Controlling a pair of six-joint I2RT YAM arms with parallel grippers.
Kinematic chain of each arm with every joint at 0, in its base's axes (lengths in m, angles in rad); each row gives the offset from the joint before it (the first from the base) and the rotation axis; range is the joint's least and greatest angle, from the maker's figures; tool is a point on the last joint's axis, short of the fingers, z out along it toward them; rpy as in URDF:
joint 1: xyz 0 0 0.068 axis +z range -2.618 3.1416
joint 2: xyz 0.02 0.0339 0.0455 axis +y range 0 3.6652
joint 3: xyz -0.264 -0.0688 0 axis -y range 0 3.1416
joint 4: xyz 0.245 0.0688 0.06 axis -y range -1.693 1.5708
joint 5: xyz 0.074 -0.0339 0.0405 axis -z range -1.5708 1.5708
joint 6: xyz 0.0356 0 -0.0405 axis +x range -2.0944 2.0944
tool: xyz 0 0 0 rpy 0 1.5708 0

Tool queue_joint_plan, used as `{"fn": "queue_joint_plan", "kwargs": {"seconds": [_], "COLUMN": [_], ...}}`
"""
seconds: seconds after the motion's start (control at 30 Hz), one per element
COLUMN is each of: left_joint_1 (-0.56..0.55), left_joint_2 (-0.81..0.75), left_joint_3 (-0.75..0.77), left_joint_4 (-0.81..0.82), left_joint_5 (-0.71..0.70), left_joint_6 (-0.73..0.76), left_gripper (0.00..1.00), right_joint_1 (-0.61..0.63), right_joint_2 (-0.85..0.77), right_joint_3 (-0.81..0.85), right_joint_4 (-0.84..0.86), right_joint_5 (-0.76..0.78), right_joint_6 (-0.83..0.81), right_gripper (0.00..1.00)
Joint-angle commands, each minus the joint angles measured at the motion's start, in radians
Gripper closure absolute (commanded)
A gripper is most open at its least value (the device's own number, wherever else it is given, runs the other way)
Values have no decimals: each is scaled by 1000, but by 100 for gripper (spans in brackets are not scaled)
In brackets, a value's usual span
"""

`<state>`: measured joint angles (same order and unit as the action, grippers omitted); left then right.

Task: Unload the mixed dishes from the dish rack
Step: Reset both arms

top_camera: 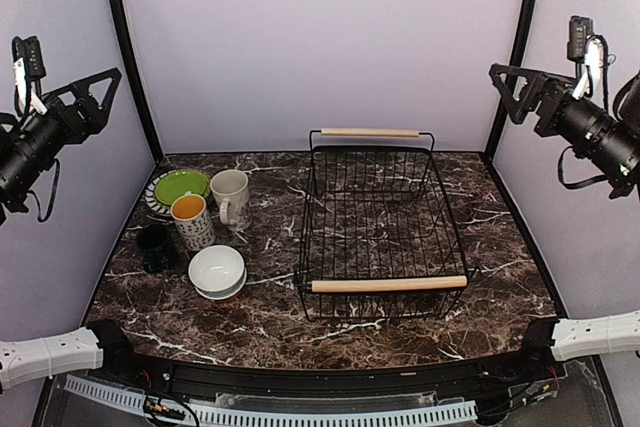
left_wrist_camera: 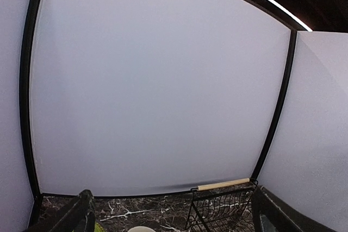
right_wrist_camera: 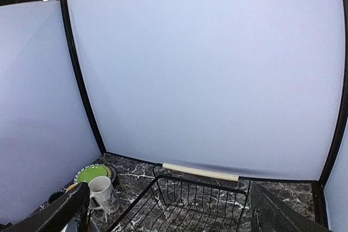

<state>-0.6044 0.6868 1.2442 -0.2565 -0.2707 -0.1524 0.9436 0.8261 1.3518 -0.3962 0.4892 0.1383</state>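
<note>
Your left gripper point(top_camera: 105, 97) is holding its fingers point(left_wrist_camera: 76, 215) spread wide, with nothing between them. Your right gripper point(top_camera: 508, 95) is doing the same, its fingers point(right_wrist_camera: 65, 213) sitting at the two edges of its own wrist view and gripping nothing. Both are hanging high above the dark marble table point(top_camera: 500, 247). In the top view the left one is sitting at 10 o'clock and the right one at 2 o'clock, each pointing inward toward the back wall.

The dish rack point(top_camera: 380, 237) is standing just right of the table's middle. One wooden handle point(top_camera: 388, 285) is lying at its 6 o'clock and the other point(top_camera: 370, 132) at its 12 o'clock.

All the dishes you are seeing are standing on the table at the rack's 9 o'clock, outside the wires:
- The cream mug point(top_camera: 231, 197) is sitting closest to the rack.
- At that mug's 9 o'clock, the lime-green plate point(top_camera: 181, 186) is lying on the grey-and-white patterned plate point(top_camera: 153, 199).
- The patterned mug with the orange inside point(top_camera: 190, 219) is standing at the cream mug's 8 o'clock.
- The small dark green cup point(top_camera: 155, 245) is sitting at the patterned mug's 8 o'clock.
- The white bowl point(top_camera: 217, 269) is sitting at the patterned mug's 5 o'clock (a thin orange edge is showing under its near rim, too slim to tell more).
</note>
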Motion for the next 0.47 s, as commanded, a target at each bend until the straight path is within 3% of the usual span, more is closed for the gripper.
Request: {"fn": "queue_joint_plan", "kwargs": {"seconds": [0.0,0.43], "left_joint_1": [5,5], "left_joint_2": [-30,-74], "left_joint_3": [22,-17], "left_joint_4": [-31,14], "left_joint_5": [-17,-90], "left_joint_6": [49,77], "left_gripper": [1,1], "right_joint_1": [-2,-2], "right_joint_2": [-16,8], "right_joint_3": [-23,-6], "right_joint_4": [44,14], "right_joint_5": [33,59], "right_joint_6": [-42,-2], "right_gripper": [1,1]}}
